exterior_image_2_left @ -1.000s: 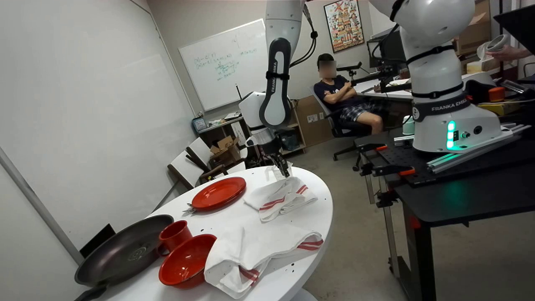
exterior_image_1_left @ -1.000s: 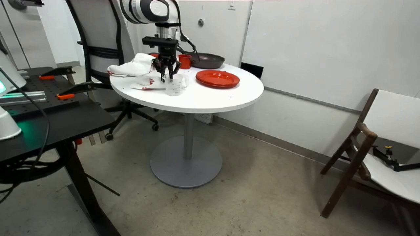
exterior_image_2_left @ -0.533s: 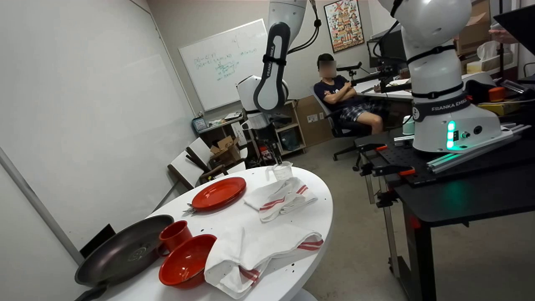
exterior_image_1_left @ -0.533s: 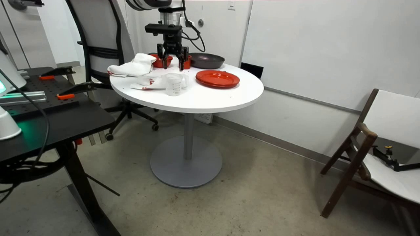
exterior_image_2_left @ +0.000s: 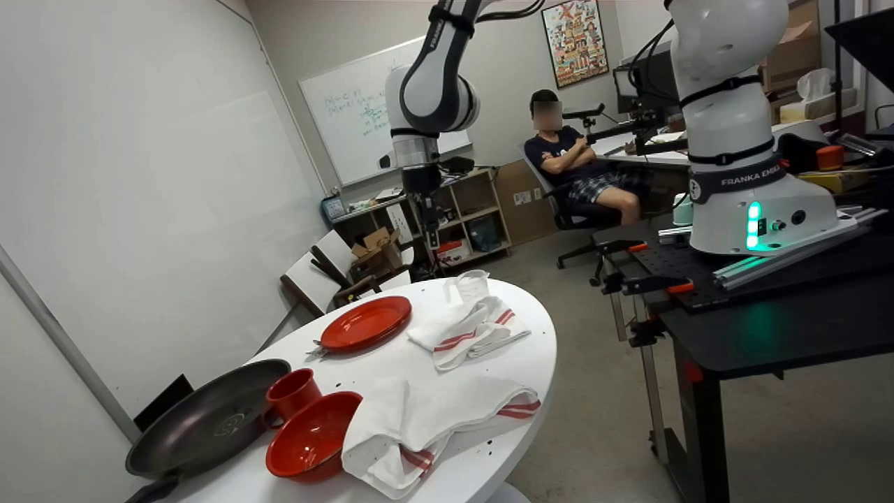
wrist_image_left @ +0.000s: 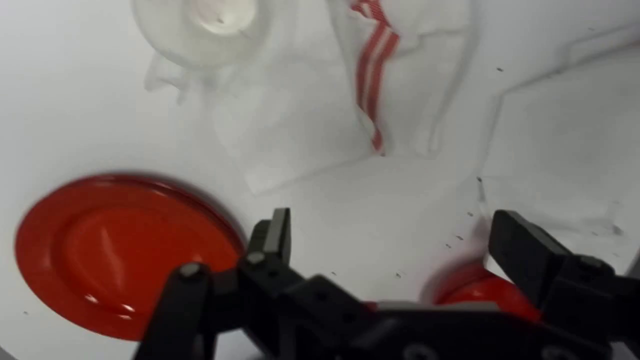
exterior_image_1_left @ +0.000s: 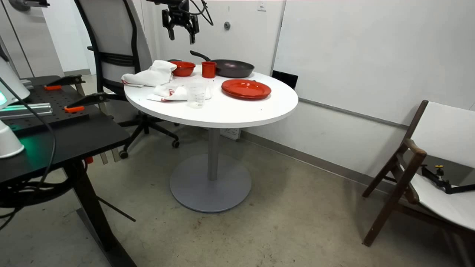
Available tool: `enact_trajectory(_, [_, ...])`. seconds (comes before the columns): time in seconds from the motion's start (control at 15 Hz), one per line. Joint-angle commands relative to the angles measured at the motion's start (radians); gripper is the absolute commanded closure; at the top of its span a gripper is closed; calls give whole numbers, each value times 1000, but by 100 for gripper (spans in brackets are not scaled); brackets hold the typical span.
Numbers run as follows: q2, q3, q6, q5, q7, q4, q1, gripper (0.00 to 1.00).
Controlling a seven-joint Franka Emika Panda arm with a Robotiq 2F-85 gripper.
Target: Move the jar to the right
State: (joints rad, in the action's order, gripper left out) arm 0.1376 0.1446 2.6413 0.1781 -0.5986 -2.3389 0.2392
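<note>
The jar (exterior_image_1_left: 196,98) stands upright on the table (exterior_image_1_left: 226,114), resting on its own base, so nothing needs to hold it. The gripper (exterior_image_1_left: 182,39) hangs high above the table, well apart from the jar; the jaws are wide apart, with nothing between them. In my judgement, such a spread fits a release already made, but a grasp not yet begun is also possible: which side is meant by "right", I cannot tell. In the wrist view, the handle (wrist_image_left: 167,77) points toward the side of the plates (wrist_image_left: 125,255), so a jaw coming from there could meet it first. The plates are stacked, 1 upon the other, probably to save space. 2 cloths (exterior_image_2_left: 471,334) lie on the table; the nearer is just beside the jar, and if they touch, I cannot tell. Sliding the jar there could drag the cloths, therefore lifting looks safer.
</note>
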Motion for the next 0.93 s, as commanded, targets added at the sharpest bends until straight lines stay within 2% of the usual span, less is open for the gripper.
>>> enact_trajectory(0.0, [-205, 30, -38, 157, -98, -133, -109, 0])
enact_trajectory(0.4, [-425, -37, -136, 111, -42, -211, -307, 0])
enact_trajectory(0.87, [-548, -91, -189, 81, -15, -246, -418, 0])
